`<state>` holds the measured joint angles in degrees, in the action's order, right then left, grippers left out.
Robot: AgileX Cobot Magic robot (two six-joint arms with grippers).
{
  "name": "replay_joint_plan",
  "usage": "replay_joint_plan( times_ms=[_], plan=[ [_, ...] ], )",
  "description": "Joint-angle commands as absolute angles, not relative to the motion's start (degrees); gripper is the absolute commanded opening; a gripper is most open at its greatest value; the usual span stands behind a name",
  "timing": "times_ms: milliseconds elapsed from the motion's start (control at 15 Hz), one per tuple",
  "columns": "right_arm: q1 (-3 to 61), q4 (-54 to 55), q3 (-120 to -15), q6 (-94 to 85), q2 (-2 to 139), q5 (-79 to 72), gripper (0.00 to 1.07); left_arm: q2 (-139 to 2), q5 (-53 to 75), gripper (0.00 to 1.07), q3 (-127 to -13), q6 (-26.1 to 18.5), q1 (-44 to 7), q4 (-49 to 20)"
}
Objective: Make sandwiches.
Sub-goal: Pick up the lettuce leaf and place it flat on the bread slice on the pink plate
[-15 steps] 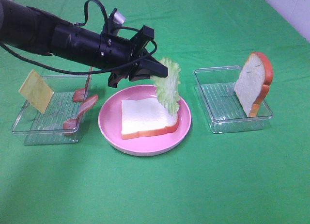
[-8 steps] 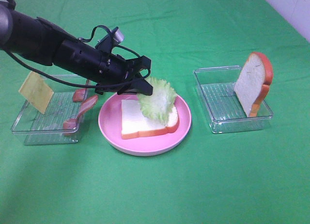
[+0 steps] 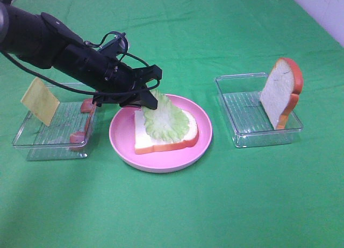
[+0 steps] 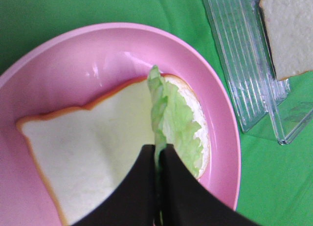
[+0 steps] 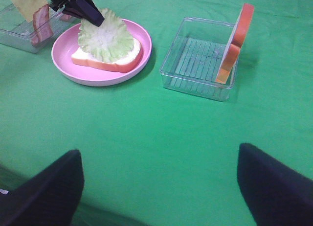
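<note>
The lettuce is laid on the bread slice in the pink plate, pinched at its 10 o'clock edge by the closed left gripper. The right gripper is seen open and empty. Release is needed next, then probably the bacon at 9 o'clock.

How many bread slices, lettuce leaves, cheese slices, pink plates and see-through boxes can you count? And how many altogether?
bread slices: 2
lettuce leaf: 1
cheese slice: 1
pink plate: 1
see-through boxes: 2
Total: 7
</note>
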<state>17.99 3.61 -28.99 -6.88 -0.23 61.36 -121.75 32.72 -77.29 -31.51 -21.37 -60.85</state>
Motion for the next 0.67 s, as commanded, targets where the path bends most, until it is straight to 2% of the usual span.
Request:
replay_joint_plan(
  times_ms=[67,333,400,667],
  plan=[
    [17.82,3.78,-28.88,-7.39,-1.32,60.56,0.79,-121.41,32.89,0.04,-77.81,-29.85,-21.72,-60.39],
    [17.82,3.78,-28.88,-7.39,-1.32,60.56,0.79,-121.24,33.63,0.66,-77.81,-29.74,-21.72,-60.39],
    [17.82,3.78,-28.88,-7.39,-1.32,60.56,0.79,-121.01,34.43,0.74,-77.81,-29.91,-21.72,-60.39],
    [17.82,3.78,-28.88,-7.39,-1.32,60.56,0.79,-119.98,35.35,0.77,-80.96,-31.05,-21.72,-58.10]
  ],
)
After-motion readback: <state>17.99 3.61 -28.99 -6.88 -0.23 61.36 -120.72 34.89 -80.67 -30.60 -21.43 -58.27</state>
